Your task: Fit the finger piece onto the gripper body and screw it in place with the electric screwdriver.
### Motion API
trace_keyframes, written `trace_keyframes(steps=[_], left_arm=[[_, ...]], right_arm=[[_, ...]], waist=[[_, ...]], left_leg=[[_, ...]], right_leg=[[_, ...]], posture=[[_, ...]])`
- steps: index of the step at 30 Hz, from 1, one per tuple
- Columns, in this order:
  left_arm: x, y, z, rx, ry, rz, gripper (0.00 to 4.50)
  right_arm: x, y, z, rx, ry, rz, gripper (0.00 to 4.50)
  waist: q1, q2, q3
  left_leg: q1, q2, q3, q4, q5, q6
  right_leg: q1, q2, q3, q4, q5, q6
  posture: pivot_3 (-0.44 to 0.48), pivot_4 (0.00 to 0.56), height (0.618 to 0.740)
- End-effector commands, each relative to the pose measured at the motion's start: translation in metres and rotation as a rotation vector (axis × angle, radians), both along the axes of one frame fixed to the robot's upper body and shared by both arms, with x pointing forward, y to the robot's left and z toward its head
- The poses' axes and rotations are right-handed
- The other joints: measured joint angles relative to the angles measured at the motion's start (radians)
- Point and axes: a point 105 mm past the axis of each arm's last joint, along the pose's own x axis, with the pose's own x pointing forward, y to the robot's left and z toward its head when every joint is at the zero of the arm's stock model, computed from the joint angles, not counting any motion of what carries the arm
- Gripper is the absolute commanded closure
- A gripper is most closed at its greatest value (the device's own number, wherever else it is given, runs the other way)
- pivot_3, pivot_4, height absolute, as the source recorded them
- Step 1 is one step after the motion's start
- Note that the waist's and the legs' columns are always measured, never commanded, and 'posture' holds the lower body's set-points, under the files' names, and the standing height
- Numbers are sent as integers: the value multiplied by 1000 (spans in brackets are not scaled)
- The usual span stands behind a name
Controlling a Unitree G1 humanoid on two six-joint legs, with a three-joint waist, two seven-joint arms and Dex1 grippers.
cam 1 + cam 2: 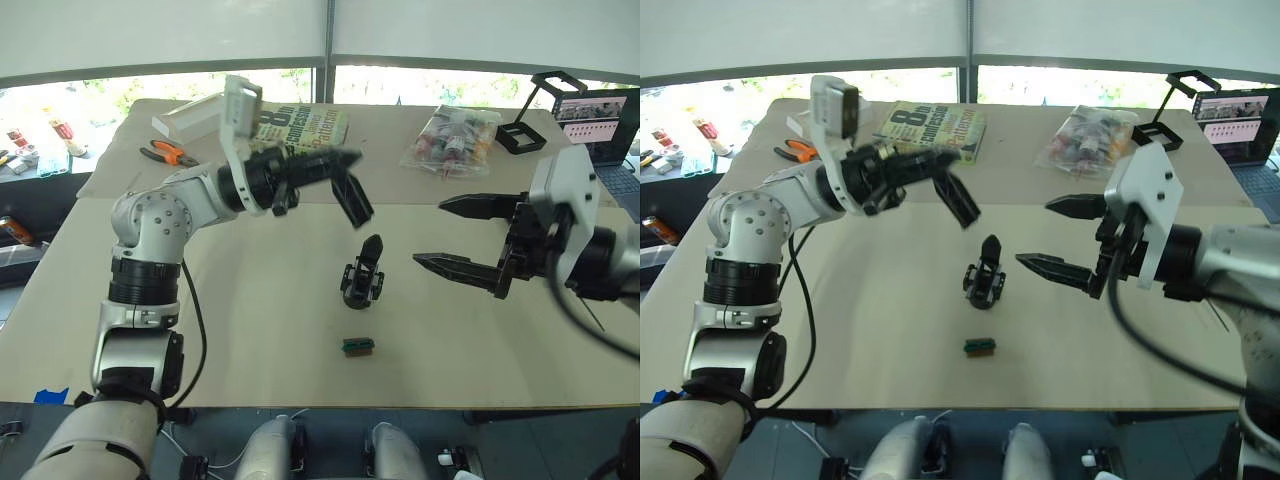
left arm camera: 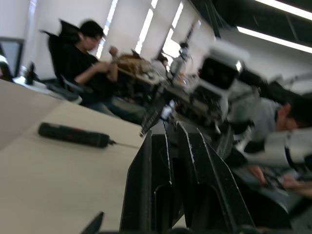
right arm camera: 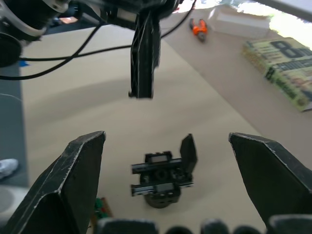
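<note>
On the tan table (image 1: 250, 340), seen from the head camera's left eye, the gripper body (image 1: 362, 275) is standing near the middle, its one black finger pointing up and away from the robot, with a tiny green block (image 1: 357, 346) lying just in front of it. The left gripper (image 1: 345, 180) is hanging in the air above and behind the gripper body, its fingers pinching the finger piece (image 1: 352, 200), which is slanting downward. The right gripper (image 1: 445, 232) is reaching in from the right well above the body's height, its two fingers spread wide and holding nothing. At the far edge, orange-handled pliers (image 1: 165, 153), a white box (image 1: 190, 120), a green book (image 1: 300, 125) and a clear bag of small items (image 1: 455, 140) are lying well apart from the work, and a laptop (image 1: 600, 120) is sitting at the far right. From the left wrist camera, the electric screwdriver (image 2: 73, 135) is lying flat on the table, its thin bit pointing away from its dark barrel, while a seated person (image 2: 90, 63) is working at a desk in the background. From the right wrist camera, the right gripper's fingers (image 3: 73, 180) are framing the gripper body (image 3: 163, 178) with a broad gap, and the finger piece (image 3: 144, 58) is hanging above it in the left gripper's grasp.
</note>
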Motion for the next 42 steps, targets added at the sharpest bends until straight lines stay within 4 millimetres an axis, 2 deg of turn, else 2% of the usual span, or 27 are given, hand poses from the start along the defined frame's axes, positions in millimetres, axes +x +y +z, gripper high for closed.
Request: trace_keyframes(steps=[1, 5, 9, 18, 21, 30, 35, 38, 42], left_arm=[[-13, -8, 3, 39, -78, -113, 4500], [-17, -22, 2, 29, -84, -155, 4500], [-16, -25, -7, 53, -116, -155, 4500], [-21, -25, -14, 75, -131, -176, 4500], [-23, -26, -15, 77, -124, -183, 4500], [-27, -28, -19, 86, -105, -193, 4500], [-28, -30, -21, 102, -74, -193, 4500], [-23, -30, -15, 74, -82, -156, 3313], [-4, -7, -2, -43, -192, -35, 1428]], right_arm=[[-5, 10, -10, -7, 174, 46, 40], [1, 37, -12, 42, 238, 103, 40], [7, 51, -15, 48, 239, 110, 40], [5, 54, -18, 37, 254, 124, 40], [5, 56, -17, 37, 247, 137, 821], [-3, 64, -20, 37, 262, 191, 3995], [-8, 65, -24, 27, 267, 209, 4097], [-9, 63, -22, 43, 233, 207, 4097], [-16, 48, -19, 88, 147, 172, 4097]], waist=[[0, -1, 0], [-1, -1, 1], [1, -1, 1], [0, -1, 1], [0, -1, 0], [0, -1, 0], [0, -1, 1], [1, -1, 1], [2, -1, 1]], left_leg=[[0, 0, 0, 0, 0, 0], [-1, 0, 0, 1, 0, 0], [-2, 0, 0, 0, 0, 0], [-3, 0, 0, 0, 0, 1], [-3, 0, 0, 0, 0, 1], [-3, 0, 0, 0, 0, 1], [-3, 0, -1, 0, 0, 1], [-3, 0, -1, 0, 0, 1], [-3, 0, -1, 0, 0, 1]], right_leg=[[0, 0, 0, 0, 0, 0], [-2, -1, 2, 0, 0, 0], [-2, -1, 1, 2, 0, 0], [-2, -1, 0, 2, 0, 0], [-2, -1, 0, 2, 0, 0], [-2, -1, 0, 2, 0, 0], [-2, -1, 0, 2, 0, 0], [-2, -1, 0, 2, 0, 0], [-2, -1, 0, 2, 0, 0]], posture=[[0, 150, 740], [0, 150, 740], [0, 150, 740], [0, 150, 740], [0, 150, 740], [0, 150, 740], [0, 150, 740], [0, 150, 740], [0, 150, 740]])
